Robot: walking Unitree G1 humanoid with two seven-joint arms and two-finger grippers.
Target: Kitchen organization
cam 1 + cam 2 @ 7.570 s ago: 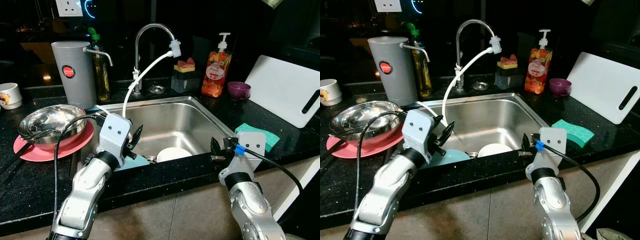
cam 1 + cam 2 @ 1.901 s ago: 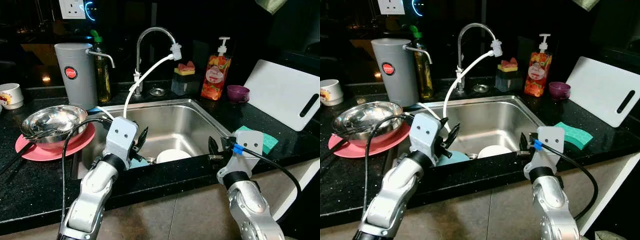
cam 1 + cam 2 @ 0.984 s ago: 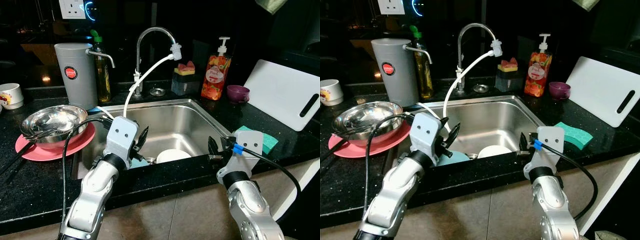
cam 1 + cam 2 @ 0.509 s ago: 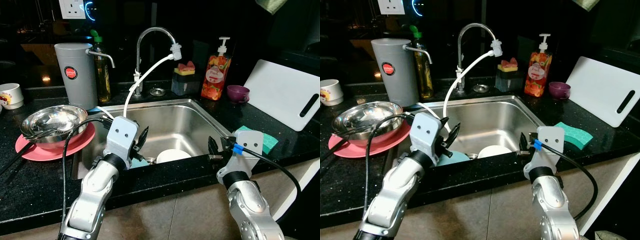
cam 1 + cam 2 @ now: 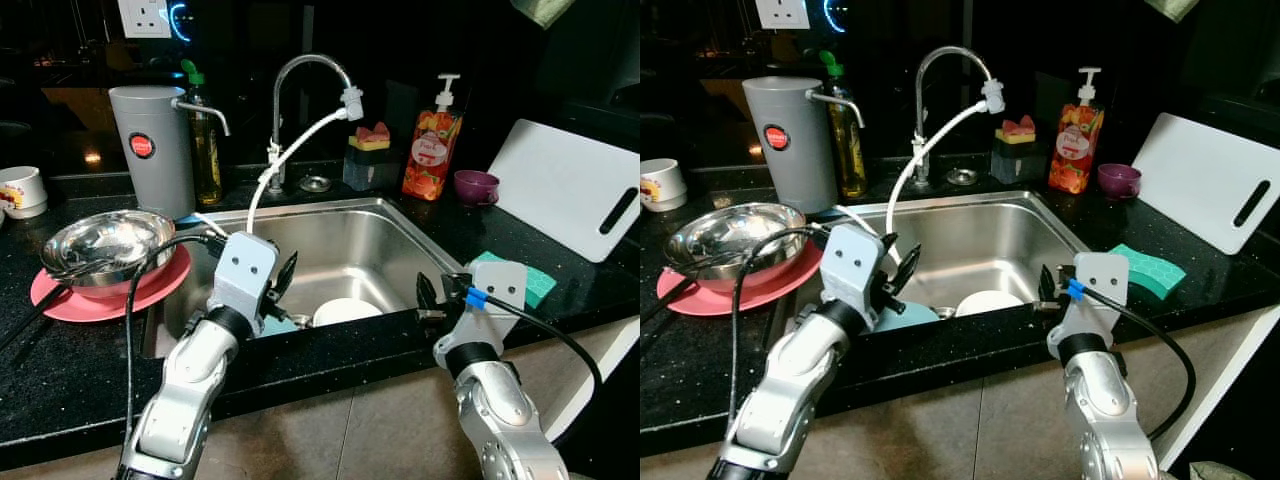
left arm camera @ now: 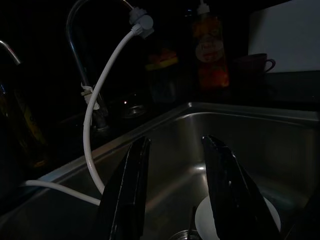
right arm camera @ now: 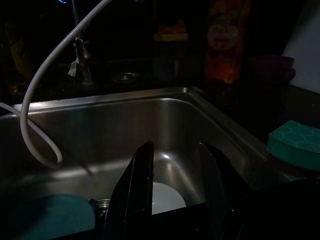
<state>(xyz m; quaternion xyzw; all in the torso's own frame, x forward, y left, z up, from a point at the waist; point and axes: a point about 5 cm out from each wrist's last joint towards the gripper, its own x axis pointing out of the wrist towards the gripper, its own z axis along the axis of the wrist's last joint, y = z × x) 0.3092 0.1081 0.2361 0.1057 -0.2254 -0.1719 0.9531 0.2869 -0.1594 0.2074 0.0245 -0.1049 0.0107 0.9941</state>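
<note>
A steel sink (image 5: 400, 215) holds a white plate (image 5: 345, 308) and a teal plate (image 5: 902, 313) on its floor. My left gripper (image 5: 280, 288) hovers open over the sink's front left part, high above the teal plate. In the left wrist view its fingers (image 6: 130, 185) stand apart, pointing over the sink towards its back. My right gripper (image 5: 424, 298) is open at the sink's front right rim, holding nothing. The right wrist view looks into the basin at both plates. On the counter to the left, a steel bowl (image 5: 105, 240) rests on a pink plate (image 5: 60, 300).
A faucet (image 5: 300, 65) with a white hose (image 5: 285, 155) hangs into the sink. Behind stand a grey jug (image 5: 150, 150), an oil bottle (image 5: 205, 150), a soap dispenser (image 5: 428, 150) and a purple cup (image 5: 476, 185). A white cutting board (image 5: 575, 185) and a green sponge (image 5: 1150, 265) are on the right. A mug (image 5: 20, 190) stands far left.
Since the earliest frames my left gripper has edged slightly right over the sink's front. Over the last second nothing has visibly moved.
</note>
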